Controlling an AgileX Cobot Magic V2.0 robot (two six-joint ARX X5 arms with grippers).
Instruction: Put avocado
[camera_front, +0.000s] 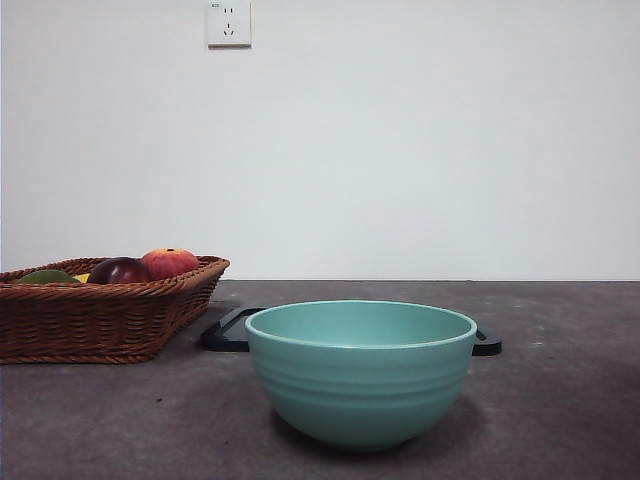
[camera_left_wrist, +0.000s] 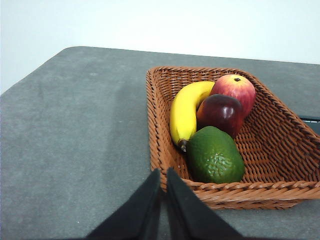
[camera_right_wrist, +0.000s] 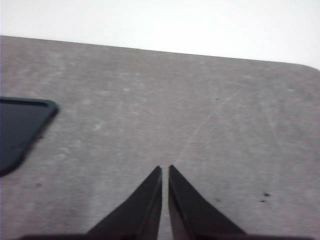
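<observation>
The avocado, dull green and rounded, lies in the wicker basket at its near end, beside a banana, a dark maroon fruit and a red-orange apple. In the front view only its top shows over the basket rim at the far left. My left gripper is shut and empty, above the table just short of the basket's near rim. My right gripper is shut and empty over bare table. The teal bowl stands empty at the front centre.
A black tray lies flat behind the bowl; its corner also shows in the right wrist view. The grey table runs to a white wall with a socket.
</observation>
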